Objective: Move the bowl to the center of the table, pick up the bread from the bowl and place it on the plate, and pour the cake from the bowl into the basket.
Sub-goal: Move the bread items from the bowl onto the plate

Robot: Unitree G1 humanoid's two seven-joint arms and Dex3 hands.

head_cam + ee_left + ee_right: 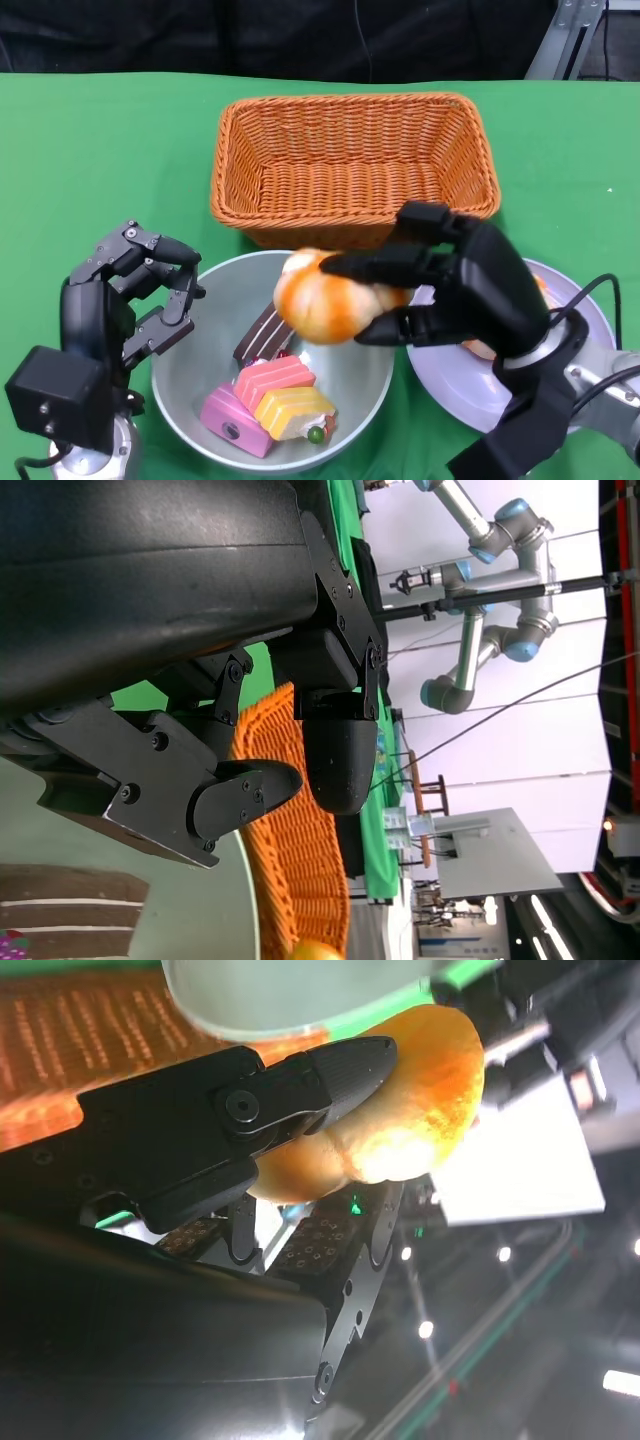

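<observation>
Head view shows the step in hand as the bread transfer: the right robot hand (455,285) has the round orange bread (325,297) lifted above the right side of the grey bowl (190,385), and the lilac plate (450,375) lies just right of the bowl, partly under that hand's wrist. To do this well, I would carry the bread rightward and level, keeping it high enough to pass over the bowl's rim, then lower it over a bare part of the plate before letting the fingers part; something pale orange already seems to sit on the plate behind the wrist, though it is mostly hidden. The grip looks shallow, so a slow carry seems safer.

That right robot hand is clamped on the bread, fingers (330,1075) stretched across its top and thumb beneath, as the right wrist view confirms.

The left robot hand (140,300) rests at the bowl's left rim with its fingers curled toward it; whether it actually grips the rim I cannot tell. Holding the bowl steady there would help.

Cake pieces (268,400) stay in the bowl, which sits near of the wicker basket (355,165) on the green counter (100,160).
</observation>
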